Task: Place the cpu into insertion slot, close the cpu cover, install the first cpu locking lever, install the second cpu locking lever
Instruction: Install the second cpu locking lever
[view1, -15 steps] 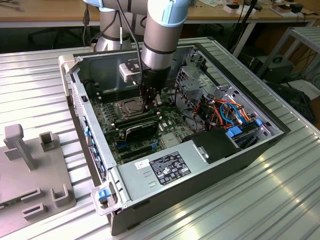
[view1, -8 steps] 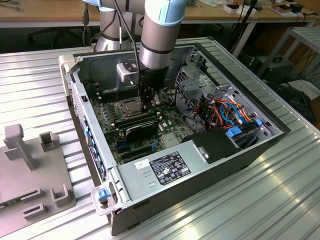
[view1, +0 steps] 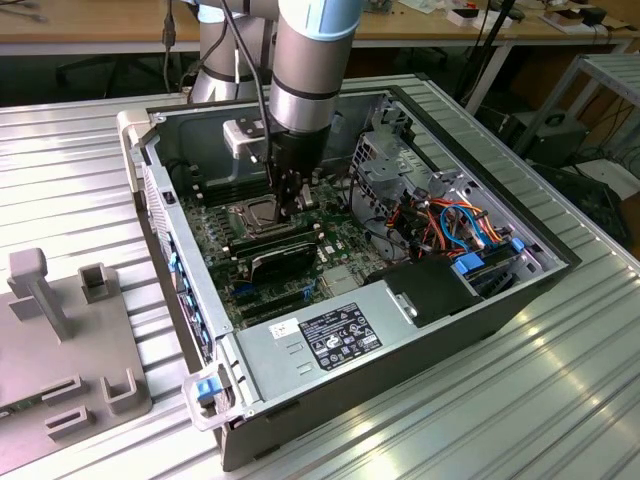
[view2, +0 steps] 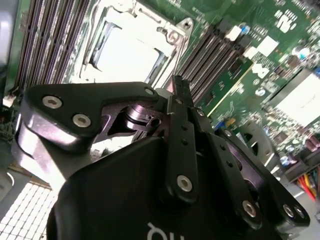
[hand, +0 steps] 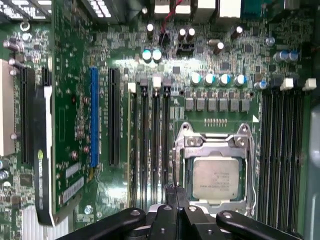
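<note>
The cpu (hand: 216, 178) lies flat in the insertion slot (hand: 248, 170) on the green motherboard (hand: 75, 100). Its silvery top shows through the cut-out of the cpu cover (hand: 215, 148), which lies down over it. A thin metal locking lever (hand: 173, 165) runs along the socket's side. My gripper (hand: 176, 192) is shut, its black fingertips together at the end of that lever, beside the socket's edge. I cannot tell whether they touch it. In the exterior view the gripper (view1: 290, 200) hangs inside the open computer case just beside the socket (view1: 255, 215). In the second wrist view the fingers (view2: 180, 130) point at the bright socket (view2: 127, 50).
Long black memory slots (hand: 282, 150) flank the socket on both sides, with card slots and a blue slot (hand: 94, 117) farther off. The case holds a power supply (view1: 330, 335), a cable bundle (view1: 450, 225) and a drive cage (view1: 395, 155). A grey fixture (view1: 60, 340) sits on the exterior view's left.
</note>
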